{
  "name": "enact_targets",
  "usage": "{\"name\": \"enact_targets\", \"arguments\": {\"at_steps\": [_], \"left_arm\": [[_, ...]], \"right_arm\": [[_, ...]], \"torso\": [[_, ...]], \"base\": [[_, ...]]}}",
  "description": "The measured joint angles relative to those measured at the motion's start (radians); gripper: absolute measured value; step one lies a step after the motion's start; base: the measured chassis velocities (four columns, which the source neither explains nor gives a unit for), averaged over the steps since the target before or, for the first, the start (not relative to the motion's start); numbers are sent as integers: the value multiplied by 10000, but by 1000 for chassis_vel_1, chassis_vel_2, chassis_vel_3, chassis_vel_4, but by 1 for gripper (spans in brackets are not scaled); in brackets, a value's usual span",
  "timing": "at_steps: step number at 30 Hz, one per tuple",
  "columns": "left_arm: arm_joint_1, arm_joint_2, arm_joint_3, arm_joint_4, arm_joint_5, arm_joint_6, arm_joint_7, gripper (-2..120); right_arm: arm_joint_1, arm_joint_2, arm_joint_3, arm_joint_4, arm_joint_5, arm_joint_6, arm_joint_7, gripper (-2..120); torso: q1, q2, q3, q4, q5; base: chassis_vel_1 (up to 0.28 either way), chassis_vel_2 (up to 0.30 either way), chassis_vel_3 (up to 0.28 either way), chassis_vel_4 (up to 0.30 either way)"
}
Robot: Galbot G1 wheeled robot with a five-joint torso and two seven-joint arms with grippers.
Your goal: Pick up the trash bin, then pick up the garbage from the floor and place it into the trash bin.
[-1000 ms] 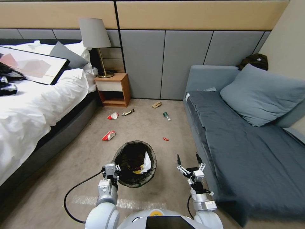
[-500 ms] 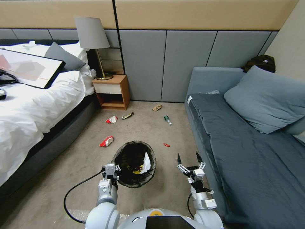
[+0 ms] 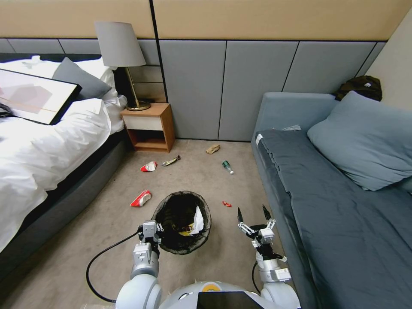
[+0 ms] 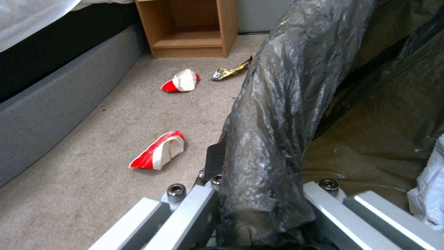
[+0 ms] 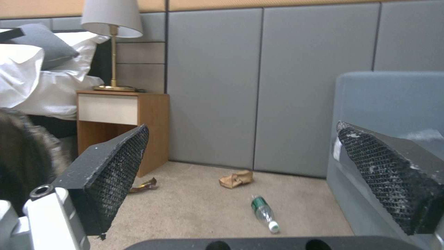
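Your left pincer (image 3: 151, 228) is clamped on the rim of the small round trash bin (image 3: 182, 222), lined with a crinkled black bag and holding white tissue and a yellow scrap, while your right pincer (image 3: 253, 216) hovers spread wide and empty beside it. On the beige floor (image 3: 201, 180) you can count six bits of litter: two red-and-white wrappers (image 3: 141, 198) (image 3: 149, 166), one gold foil wrapper (image 3: 171, 161), one brown crumpled paper (image 3: 212, 149), one small green bottle (image 3: 227, 167) and one tiny red scrap (image 3: 226, 204).
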Motion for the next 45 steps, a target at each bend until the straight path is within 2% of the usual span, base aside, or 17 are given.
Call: {"name": "enact_targets", "arguments": {"at_steps": [7, 15, 19, 29, 34, 37, 40, 45], "left_arm": [[-2, 6, 0, -17, -3, 12, 2, 0], [-34, 10, -4, -91, -14, 33, 24, 0], [-16, 3, 7, -92, -15, 12, 50, 0], [0, -13, -5, -87, 0, -7, 85, 0], [-11, -21, 24, -53, 35, -12, 98, 0], [-12, -26, 41, -38, 55, -17, 107, 0], [-28, -38, 60, -7, 71, -26, 118, 0], [-30, -77, 125, 28, 126, -37, 124, 0]], "right_arm": [[79, -11, 42, -12, -151, 30, -49, 100], [1190, -403, 13, -310, -283, -318, -124, 100], [1968, -508, 46, -617, -281, -221, -767, 100], [3147, -720, -272, -1123, -354, -621, -1065, 100], [3760, -924, -397, -1566, -273, -879, -1530, 100], [4212, -1118, -518, -1942, -229, -1257, -1864, 100], [4860, -1476, -680, -2552, -124, -2067, -2295, 100], [5550, -1799, -756, -3486, -412, -2464, -2703, 100]], "torso": [[-1, 0, 0, 0, 0], [-1, 0, 0, 0, 1], [-1, 0, 0, 2, 1], [-1, 0, 0, 0, 1], [-1, 0, 0, 1, 1], [0, 0, 0, -5, 1], [0, -1, 0, 2, 1], [0, 0, 1, 1, 2]], "base": [[0, 0, 0, 0], [0, 0, 0, 0], [0, 0, 0, 0], [0, 0, 0, 0], [0, 0, 0, 0], [0, 0, 0, 0], [0, 0, 0, 0], [0, 0, 0, 0]]}}
